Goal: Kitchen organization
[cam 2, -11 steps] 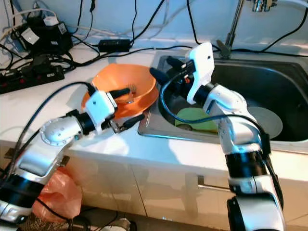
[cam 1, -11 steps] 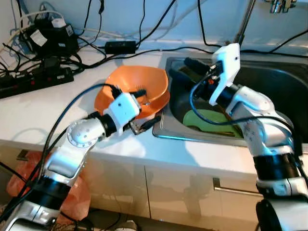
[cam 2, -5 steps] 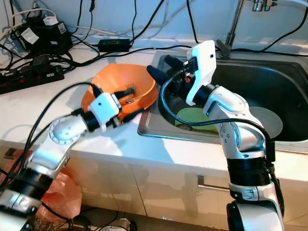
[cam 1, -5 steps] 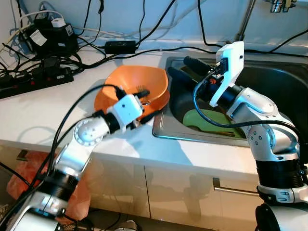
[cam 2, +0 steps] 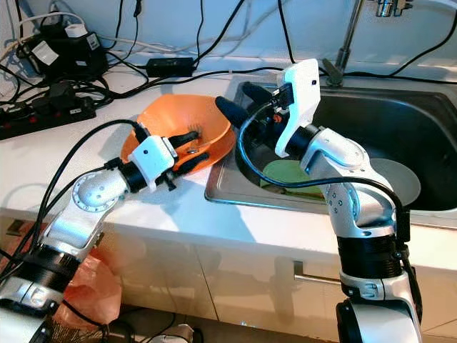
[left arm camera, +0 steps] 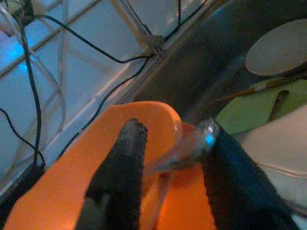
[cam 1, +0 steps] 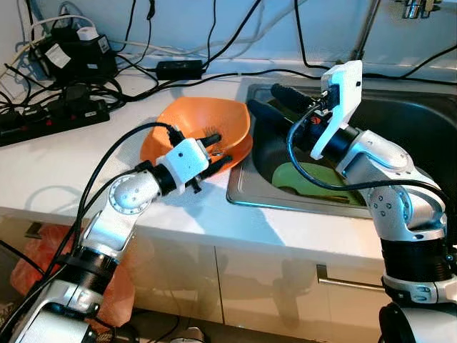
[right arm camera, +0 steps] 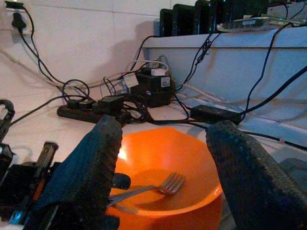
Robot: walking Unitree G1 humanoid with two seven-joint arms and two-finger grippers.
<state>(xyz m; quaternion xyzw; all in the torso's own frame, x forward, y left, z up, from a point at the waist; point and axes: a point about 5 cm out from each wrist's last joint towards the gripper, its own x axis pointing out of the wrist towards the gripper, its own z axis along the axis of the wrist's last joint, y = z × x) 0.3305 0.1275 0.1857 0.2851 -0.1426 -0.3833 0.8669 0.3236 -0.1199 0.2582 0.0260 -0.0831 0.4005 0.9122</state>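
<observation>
Nearest me, along the front edge of the white countertop (cam 1: 43, 171), I have the left gripper (cam 1: 214, 151) reaching toward one o'clock, its two black fingers spread over the near rim of the round orange plastic bowl (cam 1: 189, 121). One finger sits inside the bowl and the other outside it against the rim. From the left wrist camera I see a silver metal fork (left arm camera: 189, 146) lying between those fingers; they are parted, and I cannot tell whether they actually press on it. The same fork (right arm camera: 144, 188) lies in the bottom of the bowl in the right wrist view, tines pointing toward the back wall.

At about two o'clock from the bowl, just beside it, sits the stainless steel sink (cam 1: 428, 136). A flat light green cutting board (cam 1: 314, 179) rests in its basin, and farther right a round grey plate (cam 2: 400, 179) lies on the sink floor. My right gripper (cam 1: 270, 100) hangs over the sink's left edge, its fingers wide apart and holding nothing, aimed at the bowl.

Farther back, at ten o'clock, a black power strip (cam 1: 50, 118) and black adapters (cam 1: 75, 53) lie in a tangle of cables against the wall.
</observation>
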